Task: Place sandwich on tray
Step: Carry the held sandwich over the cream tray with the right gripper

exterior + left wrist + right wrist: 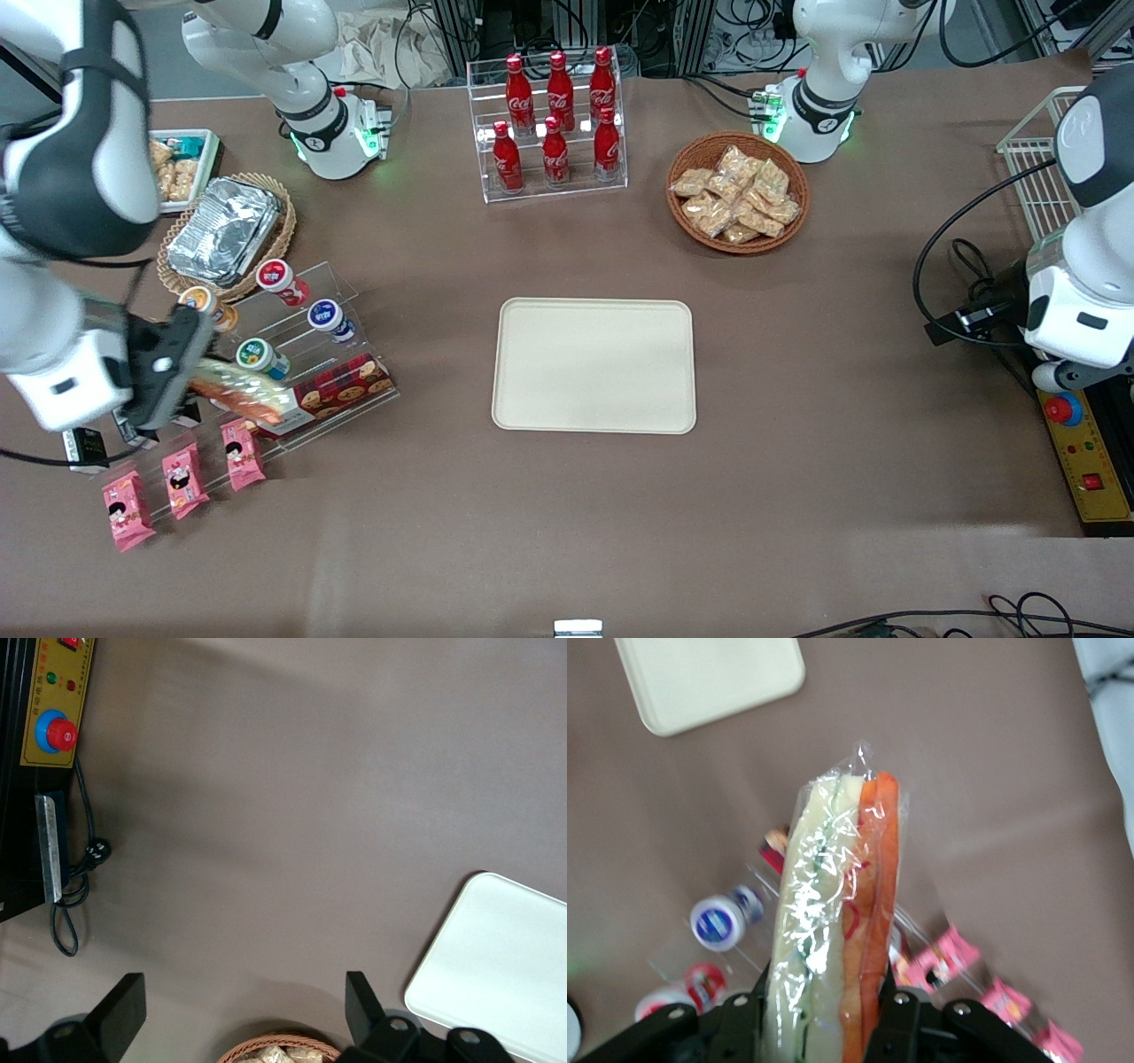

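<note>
So your gripper is clamped on the sandwich, one finger on each flat bread face, so the wedge sticks straight out from the jaws with its orange and green filling edge showing through the wrap. Good hold for carrying: squeezing the faces, not the filling. In the front view the gripper hangs over the clear tiered rack at the working arm's end of the table, and the sandwich looks lifted off it, above the cookie box.

Around it, the little yogurt cups sit on the rack's upper steps and the pink snack packets on the lowest one, nearest the camera.

From there the tray lies at about 3 o'clock, well apart, flat and bare, so I'd guess you've got plenty of landing room.

Hard to tell: the fingertips are buried under the wrap, the sandwich's gripped end is cut off, and the arm body covers part of the rack.
</note>
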Motion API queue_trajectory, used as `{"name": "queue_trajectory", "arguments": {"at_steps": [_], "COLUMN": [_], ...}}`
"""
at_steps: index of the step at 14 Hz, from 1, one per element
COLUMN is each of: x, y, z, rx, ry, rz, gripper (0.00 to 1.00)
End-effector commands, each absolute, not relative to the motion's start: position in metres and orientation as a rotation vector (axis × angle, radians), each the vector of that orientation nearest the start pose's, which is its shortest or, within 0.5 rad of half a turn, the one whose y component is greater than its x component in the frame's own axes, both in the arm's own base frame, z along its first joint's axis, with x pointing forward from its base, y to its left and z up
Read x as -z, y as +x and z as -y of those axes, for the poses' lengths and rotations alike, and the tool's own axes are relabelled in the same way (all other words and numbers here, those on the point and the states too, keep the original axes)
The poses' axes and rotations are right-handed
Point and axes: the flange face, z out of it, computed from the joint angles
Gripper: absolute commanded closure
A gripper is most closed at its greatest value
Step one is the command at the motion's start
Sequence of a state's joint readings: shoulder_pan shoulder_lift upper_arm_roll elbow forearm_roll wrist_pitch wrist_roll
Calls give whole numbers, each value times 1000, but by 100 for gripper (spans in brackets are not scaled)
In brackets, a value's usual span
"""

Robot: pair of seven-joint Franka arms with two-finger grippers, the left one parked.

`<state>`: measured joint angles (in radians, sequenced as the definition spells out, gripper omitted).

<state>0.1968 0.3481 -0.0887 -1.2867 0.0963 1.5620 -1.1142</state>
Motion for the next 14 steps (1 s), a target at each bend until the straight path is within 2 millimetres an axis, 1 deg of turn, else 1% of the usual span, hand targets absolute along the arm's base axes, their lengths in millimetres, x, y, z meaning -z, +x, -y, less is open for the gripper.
{"name": "queue_trajectory", "arguments": {"at_steps": [1,4,5,8,9,10,11,13,14], "x": [-533,-501,-487,-437,-419,-404,-393,-368,-353], "y": [644,652,653,652,654,649,645,643,641], "z": [-168,-235,-262,-324,-338,-357,-371,-391,-401], "rx": [-28,78,117,181,205,215,221,262,271], "ry": [-2481,-2439,-2428,-2398,-2392,-2389,-2389,-2376,-2366], "rz": [1779,1892,1923,1989,2003,2012,2016,2041,2055], "gripper": [56,56,56,56,56,57,57,56,56]}}
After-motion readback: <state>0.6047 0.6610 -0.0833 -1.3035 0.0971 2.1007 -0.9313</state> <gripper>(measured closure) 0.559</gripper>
